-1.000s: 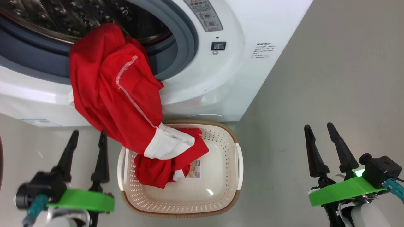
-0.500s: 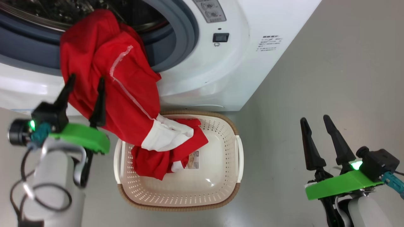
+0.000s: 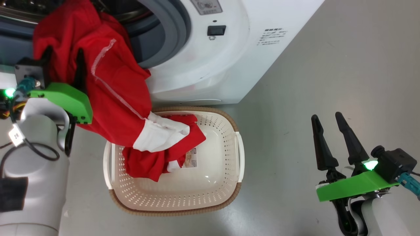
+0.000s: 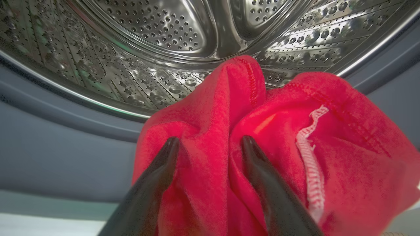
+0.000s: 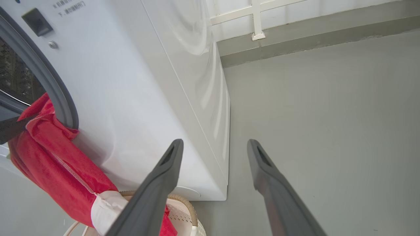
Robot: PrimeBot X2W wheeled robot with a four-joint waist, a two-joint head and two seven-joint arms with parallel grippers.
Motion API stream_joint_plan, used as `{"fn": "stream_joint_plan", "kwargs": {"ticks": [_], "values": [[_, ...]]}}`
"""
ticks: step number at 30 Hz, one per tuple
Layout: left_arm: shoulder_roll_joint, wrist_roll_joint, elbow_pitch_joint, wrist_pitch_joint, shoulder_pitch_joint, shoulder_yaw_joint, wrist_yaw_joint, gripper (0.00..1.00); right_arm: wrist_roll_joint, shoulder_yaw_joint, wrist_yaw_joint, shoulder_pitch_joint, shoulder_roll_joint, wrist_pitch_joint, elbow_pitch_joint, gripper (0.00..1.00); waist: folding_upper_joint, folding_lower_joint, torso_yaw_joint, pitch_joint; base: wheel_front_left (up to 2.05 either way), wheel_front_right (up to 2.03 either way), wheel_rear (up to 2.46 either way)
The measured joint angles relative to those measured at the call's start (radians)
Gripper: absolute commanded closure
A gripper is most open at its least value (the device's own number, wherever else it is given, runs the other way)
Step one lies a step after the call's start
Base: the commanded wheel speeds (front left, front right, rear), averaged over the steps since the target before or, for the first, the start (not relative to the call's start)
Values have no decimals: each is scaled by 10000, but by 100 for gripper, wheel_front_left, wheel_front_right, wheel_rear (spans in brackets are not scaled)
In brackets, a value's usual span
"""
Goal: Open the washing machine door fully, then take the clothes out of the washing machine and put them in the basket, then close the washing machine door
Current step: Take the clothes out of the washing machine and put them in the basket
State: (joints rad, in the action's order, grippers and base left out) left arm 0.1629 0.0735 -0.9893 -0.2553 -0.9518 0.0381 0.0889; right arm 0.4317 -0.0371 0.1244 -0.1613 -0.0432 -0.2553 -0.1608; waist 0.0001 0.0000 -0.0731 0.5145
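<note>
Grey floor (image 3: 328, 82), basket (image 3: 183, 211) below: left gripper (image 4: 210, 139), wide astride the clothes (image 4: 344, 147), should bite deep before pulling; right gripper (image 3: 326, 115) hangs wide.

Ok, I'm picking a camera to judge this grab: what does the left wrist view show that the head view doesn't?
Left wrist view adds: the perforated wall of the steel drum, and a fold of the red garment standing between the open fingers of the left gripper.
Head view adds: the basket, the garment's white cuff hanging into it, and the right gripper, open and off to the side.
Both: the red garment draped over the grey rubber ring, with the left gripper at it.
</note>
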Motion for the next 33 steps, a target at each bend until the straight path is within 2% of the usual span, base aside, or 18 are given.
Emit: {"fn": "stream_joint_plan", "kwargs": {"ticks": [5,6,7,8,11,12,22,28,33], "values": [[92,-132,-965,-2,-539,234,-12,0,69,4,0,-120,-2,0,19,0,0,0,-86,100,0,0,0],[113,-144,-1080,-2,-593,270,-13,27,69,8,0,-121,-2,0,19,0,0,0,-86,101,0,0,0],[134,-148,-1162,-2,-629,314,-15,27,69,12,0,-122,-2,0,19,0,0,0,-83,100,0,0,0],[146,-192,-1218,-2,-664,357,-17,53,69,17,0,-123,-2,0,19,0,0,0,-78,100,0,0,0],[148,-213,-1149,-2,-734,416,-17,92,69,42,0,-129,-2,0,19,0,0,1,-48,90,0,0,0],[144,-211,-1070,-2,-734,424,-17,100,69,52,0,-130,-2,0,19,0,0,0,-35,85,0,0,0],[-123,456,291,-2,-244,104,115,100,69,58,0,-133,-2,0,17,0,0,0,57,-70,0,0,0],[-541,1313,1730,-4,1123,-219,347,100,69,58,0,-130,-2,0,15,0,-1,0,105,-182,0,0,0],[-769,1407,3509,-6,2643,-50,349,100,69,48,0,-127,-2,0,15,0,0,0,148,-242,0,0,0]]}}
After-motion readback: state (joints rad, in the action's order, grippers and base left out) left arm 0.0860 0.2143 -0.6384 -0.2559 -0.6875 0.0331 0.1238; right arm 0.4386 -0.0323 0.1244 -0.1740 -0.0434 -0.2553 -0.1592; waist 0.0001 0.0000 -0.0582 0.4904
